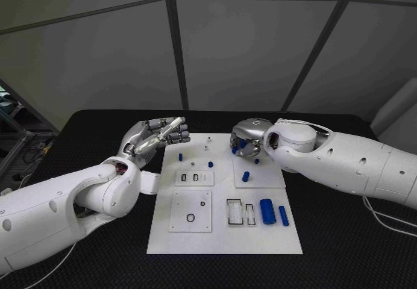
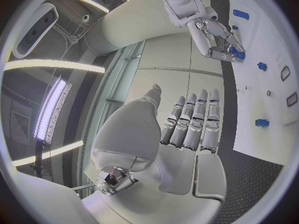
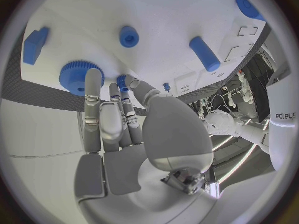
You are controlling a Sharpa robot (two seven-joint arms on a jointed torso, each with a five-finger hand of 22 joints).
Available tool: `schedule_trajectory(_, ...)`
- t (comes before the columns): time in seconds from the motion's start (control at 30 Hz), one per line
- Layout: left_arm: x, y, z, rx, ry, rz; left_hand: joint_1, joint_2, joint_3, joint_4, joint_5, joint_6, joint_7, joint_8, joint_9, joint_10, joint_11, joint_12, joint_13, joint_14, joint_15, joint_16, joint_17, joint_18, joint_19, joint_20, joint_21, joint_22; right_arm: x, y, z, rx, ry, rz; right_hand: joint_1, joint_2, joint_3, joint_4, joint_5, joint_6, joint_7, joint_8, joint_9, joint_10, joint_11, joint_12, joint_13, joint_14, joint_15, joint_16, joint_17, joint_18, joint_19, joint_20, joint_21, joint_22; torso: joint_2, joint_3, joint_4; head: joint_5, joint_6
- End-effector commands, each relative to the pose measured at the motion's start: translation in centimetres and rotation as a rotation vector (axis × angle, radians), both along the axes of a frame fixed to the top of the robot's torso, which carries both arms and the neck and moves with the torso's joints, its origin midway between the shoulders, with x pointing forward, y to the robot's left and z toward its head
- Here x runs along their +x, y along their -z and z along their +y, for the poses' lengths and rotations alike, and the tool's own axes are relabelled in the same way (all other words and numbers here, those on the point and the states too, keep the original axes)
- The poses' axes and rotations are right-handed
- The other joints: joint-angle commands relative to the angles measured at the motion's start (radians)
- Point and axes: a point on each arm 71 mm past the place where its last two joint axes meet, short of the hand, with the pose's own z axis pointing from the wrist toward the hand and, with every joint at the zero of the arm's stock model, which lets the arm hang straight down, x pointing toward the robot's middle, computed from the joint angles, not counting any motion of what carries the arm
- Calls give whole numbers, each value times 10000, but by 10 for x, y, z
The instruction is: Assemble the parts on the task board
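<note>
Parts lie scattered over the white task board (image 1: 224,238) at the middle of the black table (image 1: 348,241). Two blue cylinders (image 1: 267,211) rest side by side near the board's right edge, long axes running toward the far edge. The right hand (image 1: 246,144) is lowered over the far right corner, fingertips beside a small blue peg (image 3: 122,80) and a blue gear (image 3: 76,76); whether it grips anything cannot be told. The left hand (image 1: 156,136) hovers off the far left corner, fingers straight, together, holding nothing.
</note>
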Motion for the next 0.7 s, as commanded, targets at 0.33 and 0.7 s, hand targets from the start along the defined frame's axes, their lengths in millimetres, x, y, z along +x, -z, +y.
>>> schedule_trajectory(0.33, -2, -3, 1, 6, 105, -146, 71, 19, -17, -55, 10, 43, 602, -57, 3, 43, 33, -60, -9, -80, -8, -55, -12, -187, 60, -5, -36, -16, -3, -7, 2, 440, -132, -617, 428, 114, 453, -50, -203, 510, -96, 241, 122, 528, -135, 147, 87, 337, -175, 272, 287, 11, 38, -107, 473, 464, 7, 4, -3, 12, -48)
schedule_trajectory(0.7, 0, -5, 7, -15, -36, -325, 76, 46, -5, -57, 11, 68, 603, -62, 5, 46, 33, -65, -9, -76, -8, -67, -13, -187, 61, -4, -42, -24, 0, -32, 10, 1514, -130, -1727, 423, 78, 502, -37, -208, 557, -89, 249, 138, 579, -141, 135, 93, 335, -177, 310, 324, -1, 38, -115, 564, 559, 17, -17, 7, 32, 78)
